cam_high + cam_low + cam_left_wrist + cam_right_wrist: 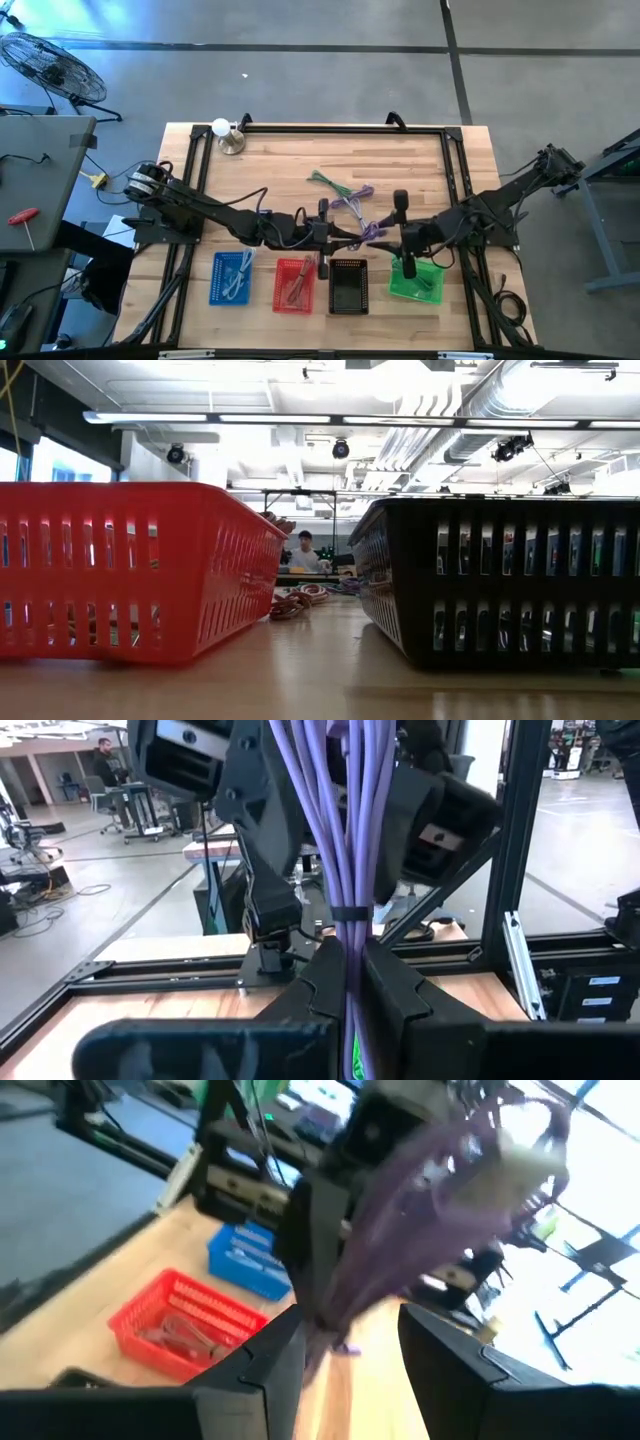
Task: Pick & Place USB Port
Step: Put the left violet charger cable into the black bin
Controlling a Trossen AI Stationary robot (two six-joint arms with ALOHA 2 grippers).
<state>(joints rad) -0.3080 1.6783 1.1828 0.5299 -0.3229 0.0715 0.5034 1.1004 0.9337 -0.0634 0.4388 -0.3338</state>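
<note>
A bundle of purple USB cable [368, 232], bound by a black tie [347, 912], hangs in the air between my two grippers over the table's middle. My left gripper [345, 238] is shut on it. My right gripper [392, 236] faces the left one from the table's right side and is open. In the right wrist view the purple bundle [400, 1230] runs down between the right gripper's [350, 1355] spread fingers; I cannot tell whether it touches them. More cables, green and purple [340, 188], lie loose on the table farther back. My left gripper pinches the purple bundle between its two fingers [395, 985], just below the black tie [346, 955]. Several strands lie side by side in the hold, and the fingers lie across them. The bundle is lifted clear of the table and runs straight up out of the fingers.
Four baskets stand in a row along the near edge: blue [232, 277], red [295, 285], black [348, 287] and green [428, 285]. The red basket [185, 1320] and the blue one hold cables. A lamp [225, 135] stands at the far left corner. A black frame [450, 150] borders the table.
</note>
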